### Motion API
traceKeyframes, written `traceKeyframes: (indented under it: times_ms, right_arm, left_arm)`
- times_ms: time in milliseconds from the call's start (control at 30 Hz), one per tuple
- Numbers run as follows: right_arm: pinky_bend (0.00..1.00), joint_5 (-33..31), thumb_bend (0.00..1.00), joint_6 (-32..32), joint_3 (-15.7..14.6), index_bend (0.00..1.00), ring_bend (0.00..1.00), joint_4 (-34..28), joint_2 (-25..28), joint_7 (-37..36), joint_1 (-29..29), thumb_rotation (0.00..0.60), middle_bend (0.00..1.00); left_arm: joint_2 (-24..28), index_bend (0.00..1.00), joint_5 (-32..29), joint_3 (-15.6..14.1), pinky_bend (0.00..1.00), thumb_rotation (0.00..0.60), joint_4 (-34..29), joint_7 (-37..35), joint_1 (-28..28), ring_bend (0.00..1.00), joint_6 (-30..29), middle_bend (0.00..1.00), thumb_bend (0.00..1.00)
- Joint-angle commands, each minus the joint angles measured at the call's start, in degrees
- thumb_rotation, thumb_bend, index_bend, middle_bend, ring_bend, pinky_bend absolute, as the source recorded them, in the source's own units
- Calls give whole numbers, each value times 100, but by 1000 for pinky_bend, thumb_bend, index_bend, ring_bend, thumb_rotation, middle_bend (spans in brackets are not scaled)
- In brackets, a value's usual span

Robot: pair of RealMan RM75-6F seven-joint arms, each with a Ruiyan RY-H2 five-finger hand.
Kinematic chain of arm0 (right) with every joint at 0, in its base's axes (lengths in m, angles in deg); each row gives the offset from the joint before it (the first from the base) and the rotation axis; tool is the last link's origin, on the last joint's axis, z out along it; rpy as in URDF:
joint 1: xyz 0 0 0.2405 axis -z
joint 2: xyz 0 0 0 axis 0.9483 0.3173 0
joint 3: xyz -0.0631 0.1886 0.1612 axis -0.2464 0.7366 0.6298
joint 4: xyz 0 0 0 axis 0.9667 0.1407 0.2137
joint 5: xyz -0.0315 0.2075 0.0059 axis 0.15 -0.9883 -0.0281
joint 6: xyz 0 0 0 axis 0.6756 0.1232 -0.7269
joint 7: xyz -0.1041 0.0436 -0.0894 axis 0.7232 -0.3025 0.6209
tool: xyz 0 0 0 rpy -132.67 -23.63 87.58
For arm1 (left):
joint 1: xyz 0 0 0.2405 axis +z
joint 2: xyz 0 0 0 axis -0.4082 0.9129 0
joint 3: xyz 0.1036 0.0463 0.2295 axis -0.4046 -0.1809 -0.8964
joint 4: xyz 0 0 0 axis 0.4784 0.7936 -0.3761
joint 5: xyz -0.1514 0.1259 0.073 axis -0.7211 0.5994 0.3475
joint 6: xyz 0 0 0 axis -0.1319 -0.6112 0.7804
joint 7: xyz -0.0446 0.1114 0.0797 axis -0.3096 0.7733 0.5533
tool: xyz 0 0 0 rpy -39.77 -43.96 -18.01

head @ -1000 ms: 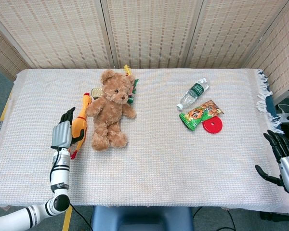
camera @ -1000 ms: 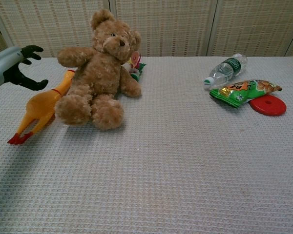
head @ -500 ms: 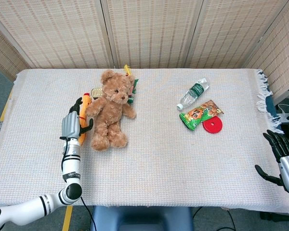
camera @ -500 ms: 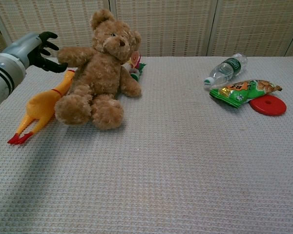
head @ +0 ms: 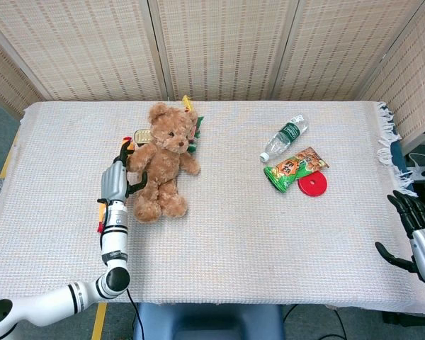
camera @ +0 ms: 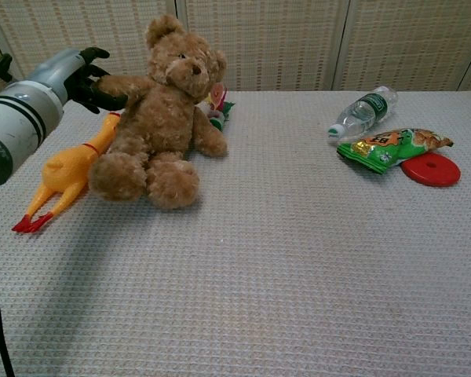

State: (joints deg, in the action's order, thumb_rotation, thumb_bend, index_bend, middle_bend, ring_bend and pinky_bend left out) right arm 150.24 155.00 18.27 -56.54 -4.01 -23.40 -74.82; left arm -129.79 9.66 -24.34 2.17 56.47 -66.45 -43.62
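1. The table (head: pixel 219 234), the biggest thing here, lies under my arms with a pale waffle-weave cloth over it, fringed at the edge nearest my right hand.
2. The teddy bear (head: pixel 161 161) is brown and plush, sitting propped just to the right of my left hand (head: pixel 115 180). A second ago that hand was over the rubber chicken, further out to the left; it has since swung in, and its dark fingers now touch the bear's outstretched arm. The fingers look spread rather than closed round the arm, so I hold nothing yet.
3. The rubber chicken (camera: pixel 63 173) is smooth, yellow-orange with red feet, and lies flat under and beside my left wrist, against the bear's leg. It has not shifted.
4. My right hand (head: pixel 414 234) hangs off the table's right edge, fingers apart, empty, where it was before.
5. The snack bag (head: pixel 295 168), green and crinkled foil, lies well away from both hands, nearer my right.
6. The plastic bottle (head: pixel 284 137), clear with a green label, lies on its side just beyond the bag.
7. The red disc (head: pixel 312 185), flat and round, touches the bag's near edge.
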Motion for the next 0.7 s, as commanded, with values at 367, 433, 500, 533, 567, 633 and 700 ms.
traceKeyframes:
  times_ms: [367, 433, 500, 533, 567, 633, 700]
  right_arm:
    - [64, -25, 173, -47, 3, 0, 0, -10, 3, 10, -19, 600, 13]
    - [64, -36, 173, -46, 11, 0, 0, -12, 0, 10, -21, 600, 13]
    - [64, -36, 173, -47, 8, 0, 0, -13, -2, 28, -19, 600, 13]
    - [64, -25, 173, -49, 2, 0, 0, -11, 1, 22, -20, 600, 13]
    - [64, -23, 173, -51, 1, 0, 0, -12, 3, 13, -21, 600, 13]
    - [64, -50, 174, -54, 16, 0, 0, -14, -4, 16, -25, 600, 13]
    - [64, -60, 173, -67, 16, 0, 0, -18, -8, 40, -27, 600, 13]
  left_arm:
    - [-649, 232, 237, -105, 476, 600, 1460, -154, -376, 338, -266, 371, 406]
    - [-681, 246, 267, -131, 490, 600, 1552, -150, -390, 354, -268, 390, 411]
    - [-716, 262, 328, -148, 515, 600, 1639, -170, -406, 372, -311, 412, 421]
    - [-738, 272, 385, -170, 531, 600, 1681, -203, -408, 383, -342, 427, 431]
    - [-753, 279, 432, -192, 542, 600, 1714, -219, -408, 392, -367, 439, 437]
    - [-778, 297, 554, -243, 564, 600, 1796, -261, -416, 412, -418, 465, 447]
    - [-810, 319, 709, -286, 575, 600, 1895, -364, -425, 431, -491, 494, 457]
